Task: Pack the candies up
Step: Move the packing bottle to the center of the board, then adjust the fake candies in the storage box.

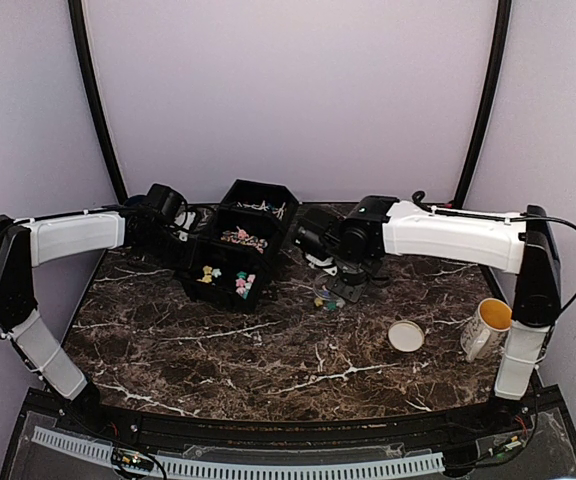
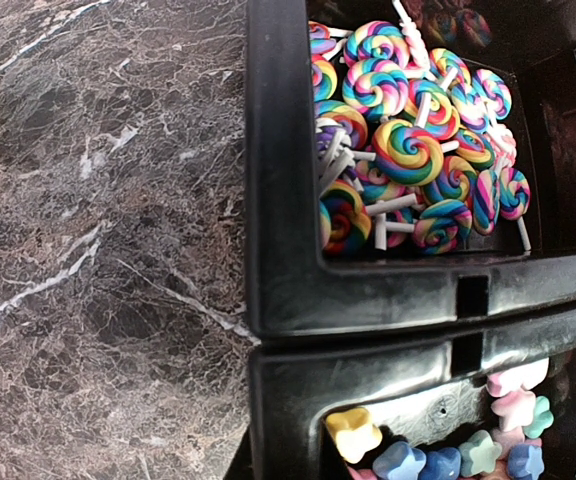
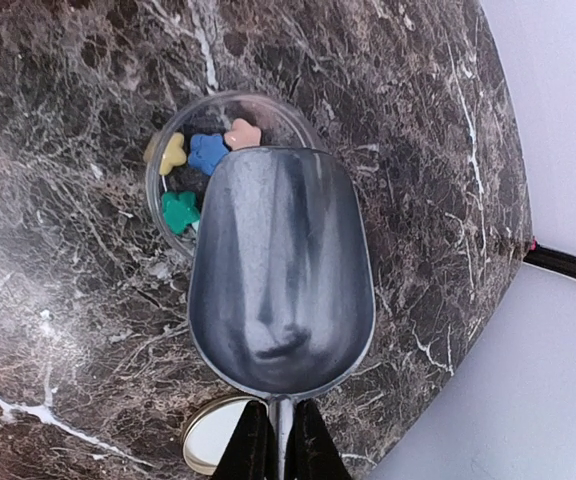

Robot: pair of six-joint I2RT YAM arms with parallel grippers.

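Hovering over candies [image 3: 206, 153] in a clear cup [image 3: 218, 112], empty scoop [image 3: 280, 270] clamped in right jaws; spread of left jaws unclear

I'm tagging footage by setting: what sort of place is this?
Probably a robotics lab bench: two arms mounted at a marble-patterned table, plain lilac screens behind, a black tray of candies, a scoop in the right end effector.

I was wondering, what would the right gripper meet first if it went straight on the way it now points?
The right gripper holds a metal scoop whose lip overlaps a clear cup of candies; the cup probably comes first, though height is unclear.
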